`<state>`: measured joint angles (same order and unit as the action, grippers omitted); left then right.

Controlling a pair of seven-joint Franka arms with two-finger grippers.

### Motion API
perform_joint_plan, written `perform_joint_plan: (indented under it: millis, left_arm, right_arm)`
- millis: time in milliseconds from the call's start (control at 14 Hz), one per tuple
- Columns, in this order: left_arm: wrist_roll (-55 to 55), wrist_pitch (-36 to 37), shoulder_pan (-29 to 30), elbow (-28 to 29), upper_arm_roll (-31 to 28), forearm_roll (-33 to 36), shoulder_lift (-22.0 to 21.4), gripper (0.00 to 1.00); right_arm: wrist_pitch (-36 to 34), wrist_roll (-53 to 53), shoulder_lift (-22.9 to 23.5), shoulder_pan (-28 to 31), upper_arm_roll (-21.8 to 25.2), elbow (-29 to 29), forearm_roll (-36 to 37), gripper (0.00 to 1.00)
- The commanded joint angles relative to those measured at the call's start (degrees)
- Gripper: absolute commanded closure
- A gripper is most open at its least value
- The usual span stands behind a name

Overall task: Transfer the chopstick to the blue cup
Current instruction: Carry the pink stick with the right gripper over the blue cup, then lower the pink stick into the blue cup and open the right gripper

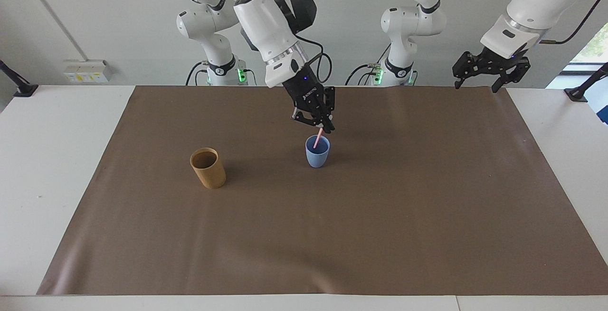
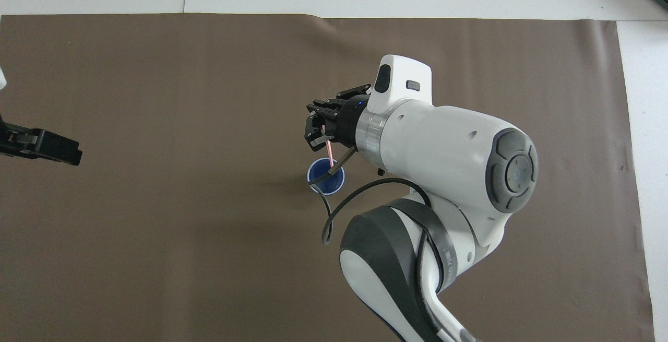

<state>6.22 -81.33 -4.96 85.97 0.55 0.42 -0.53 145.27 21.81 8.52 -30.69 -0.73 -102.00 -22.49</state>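
The blue cup (image 1: 317, 152) (image 2: 319, 177) stands upright near the middle of the brown mat. Just above its rim hangs my right gripper (image 1: 327, 128) (image 2: 319, 137), shut on the top of the pink chopstick (image 1: 318, 138) (image 2: 330, 153). The chopstick slants down, and its lower end is inside the cup's mouth. My left gripper (image 1: 477, 82) (image 2: 52, 150) waits open in the air at the left arm's end of the mat, holding nothing.
A tan cup (image 1: 208, 167) stands upright on the mat (image 1: 332, 235) toward the right arm's end; in the overhead view the right arm hides it. A black cable (image 2: 334, 211) loops from the right wrist over the blue cup's rim.
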Motion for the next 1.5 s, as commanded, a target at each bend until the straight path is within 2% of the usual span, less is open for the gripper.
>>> perform_joint_plan:
  millis: [0,214,429,500,571,643,1071,1357,1429]
  left_arm:
    - [0.0,-0.4,-0.3,1.6,-0.1,0.4,-1.3,0.0]
    - [0.0,-0.4,-0.3,1.7,0.0,0.4,-1.3,0.0]
    - [0.0,-0.4,-0.3,1.7,0.0,0.4,-1.3,0.0]
    - [0.0,-0.5,-0.3,1.7,0.0,0.4,-1.3,0.0]
    - [-0.1,-0.5,-0.3,1.7,0.0,0.4,-1.3,0.0]
    - [0.0,-0.5,-0.3,1.7,0.0,0.4,-1.3,0.0]
    - [-0.1,-0.5,-0.3,1.6,0.0,0.4,-1.3,0.0]
    - [-0.2,-0.5,-0.3,1.6,0.0,0.4,-1.3,0.0]
    - [-0.2,-0.5,-0.3,1.6,0.0,0.4,-1.3,0.0]
  right_arm:
    - [0.4,2.0,-0.4,-0.2,0.0,-2.0,1.3,1.0]
    - [0.5,2.1,-0.2,-1.5,0.0,-2.9,1.2,1.0]
    - [5.1,1.3,1.6,-3.8,0.0,-4.0,0.7,1.0]
    - [4.8,1.4,1.7,-3.5,0.0,-4.2,0.7,0.89]
    - [4.8,1.3,1.7,-3.5,0.0,-4.3,0.6,0.26]
    - [4.7,0.9,1.6,-3.4,0.0,-4.5,0.4,0.0]
    - [2.7,-2.5,0.4,-2.4,0.9,-4.0,1.0,0.0]
    - [-3.9,-4.5,-1.8,4.2,1.4,-2.4,3.4,0.0]
    - [-7.8,-5.1,-2.4,6.3,1.4,-1.1,4.3,0.0]
